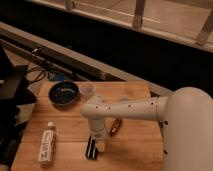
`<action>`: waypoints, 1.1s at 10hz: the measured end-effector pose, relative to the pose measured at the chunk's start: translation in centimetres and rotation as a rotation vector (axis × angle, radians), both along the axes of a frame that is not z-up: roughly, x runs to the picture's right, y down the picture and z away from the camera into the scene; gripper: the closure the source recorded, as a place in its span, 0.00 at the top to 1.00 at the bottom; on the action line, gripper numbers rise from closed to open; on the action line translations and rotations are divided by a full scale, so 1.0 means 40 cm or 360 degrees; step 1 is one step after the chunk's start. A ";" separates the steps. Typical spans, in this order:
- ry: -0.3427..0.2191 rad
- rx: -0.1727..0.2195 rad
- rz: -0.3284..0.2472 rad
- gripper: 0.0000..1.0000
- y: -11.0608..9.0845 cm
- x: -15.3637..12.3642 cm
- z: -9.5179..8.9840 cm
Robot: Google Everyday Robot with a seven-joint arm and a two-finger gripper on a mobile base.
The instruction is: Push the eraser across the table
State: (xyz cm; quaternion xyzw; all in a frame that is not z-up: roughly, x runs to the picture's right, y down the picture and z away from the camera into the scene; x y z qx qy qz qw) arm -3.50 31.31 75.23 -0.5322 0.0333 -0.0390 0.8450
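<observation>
- the robot's pale two-finger gripper [98,141] hangs low at the near middle of the square light-brown wooden table [135,145], its wrist pointing down at a slant; this reads as a pushing pose, not a lifting one, since the task is a shove across the boards.
- whether the jaws are parted or closed cannot be told; the wrist hides them.
- the flat black rectangular eraser [91,148] lies just below and to the left of the jaws, apparently touching them, its long side running toward the near edge.
- a pale stripe runs along its length; its far end is hidden under the gripper.
- a small red-brown oval object [115,127] sits just right of the jaws.
- a white bottle [46,146] lies well to their left.
</observation>
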 end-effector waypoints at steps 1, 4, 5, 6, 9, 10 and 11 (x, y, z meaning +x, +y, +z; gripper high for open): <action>-0.0013 0.0004 -0.0015 0.00 -0.009 -0.021 -0.003; -0.0038 0.0019 -0.0028 0.00 -0.039 -0.040 0.004; -0.0046 0.0020 -0.0040 0.00 -0.044 -0.057 0.000; -0.0049 0.0022 -0.0050 0.00 -0.046 -0.087 -0.003; -0.0054 0.0026 -0.0057 0.00 -0.056 -0.097 -0.005; -0.0058 0.0031 -0.0054 0.00 -0.061 -0.089 -0.005; -0.0061 0.0040 -0.0052 0.00 -0.070 -0.090 -0.001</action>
